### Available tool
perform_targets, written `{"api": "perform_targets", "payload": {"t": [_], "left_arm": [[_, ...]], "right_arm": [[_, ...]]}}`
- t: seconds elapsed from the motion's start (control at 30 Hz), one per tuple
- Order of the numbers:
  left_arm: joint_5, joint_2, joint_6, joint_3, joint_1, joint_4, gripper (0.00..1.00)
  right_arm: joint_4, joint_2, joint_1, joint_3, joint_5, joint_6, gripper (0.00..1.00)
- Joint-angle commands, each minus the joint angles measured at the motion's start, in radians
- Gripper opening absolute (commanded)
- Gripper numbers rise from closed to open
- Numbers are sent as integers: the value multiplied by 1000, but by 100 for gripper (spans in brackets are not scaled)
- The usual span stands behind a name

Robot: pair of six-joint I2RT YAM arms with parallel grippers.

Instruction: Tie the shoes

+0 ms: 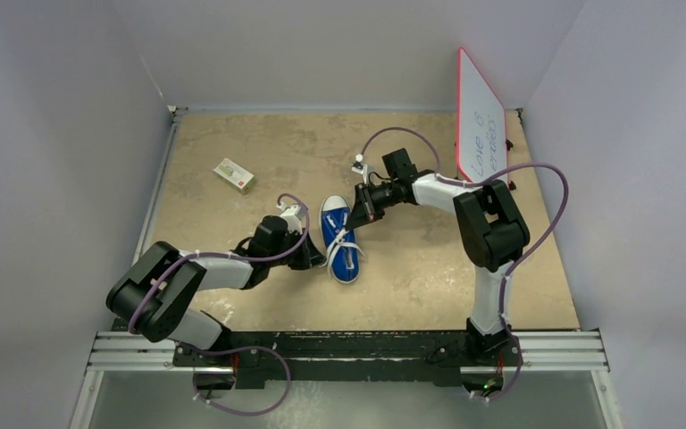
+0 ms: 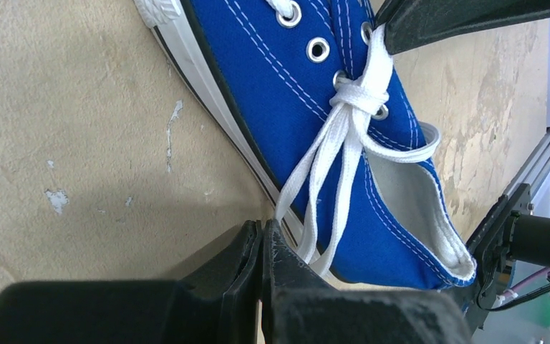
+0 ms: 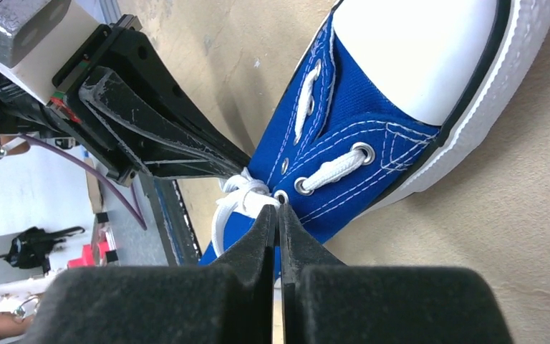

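Observation:
The blue shoe (image 1: 340, 234) lies on the tan table between both arms, its white toe cap (image 3: 415, 50) pointing away from the bases. Its white laces (image 2: 351, 129) cross in a first knot over the tongue. My left gripper (image 2: 263, 223) is shut beside the shoe's sole, with a lace strand running from the knot into its tips; other strands pass behind one finger. My right gripper (image 3: 278, 208) is shut at the knot by an eyelet. In the left wrist view a lace strand runs up into its fingers (image 2: 458, 18). In the top view the left gripper (image 1: 319, 260) and the right gripper (image 1: 358, 219) flank the shoe.
A small white-and-red box (image 1: 234, 175) lies at the back left of the table. A red-edged whiteboard (image 1: 481, 125) leans at the back right. Grey walls enclose three sides, and a metal rail (image 1: 348, 349) runs along the near edge.

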Motion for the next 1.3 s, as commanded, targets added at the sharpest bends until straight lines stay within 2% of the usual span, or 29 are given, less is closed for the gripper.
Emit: {"api": "perform_targets", "payload": {"t": [0.0, 0.13, 0.27, 0.3, 0.53, 0.83, 1.0, 1.13, 1.23, 1.27], "left_arm": [[-28, -61, 29, 26, 3, -31, 0], [-132, -130, 23, 14, 3, -158, 0], [-175, -163, 9, -20, 3, -224, 0], [-198, -164, 10, -22, 4, -278, 0], [-227, -181, -33, -76, 3, -305, 0], [-222, -91, -43, -85, 4, -282, 0], [-248, -110, -45, -89, 3, -297, 0], [-271, -162, -6, -66, 3, -295, 0], [-336, -277, 28, -29, 3, -335, 24], [-374, -321, 39, -15, 3, -354, 29]], "right_arm": [[-22, -85, -12, 1, 59, 12, 0], [51, -148, -85, -65, 164, 55, 0], [127, -125, -130, -113, 183, 109, 0], [201, -133, -159, -157, 191, 165, 0], [315, -126, -209, -237, 192, 213, 0], [291, -125, -209, -250, 235, 166, 0], [282, -130, -211, -250, 249, 155, 0], [168, -147, -189, -163, 303, 81, 0], [18, -192, -130, -62, 364, 26, 3], [-27, -208, -109, -34, 381, 10, 12]]}}
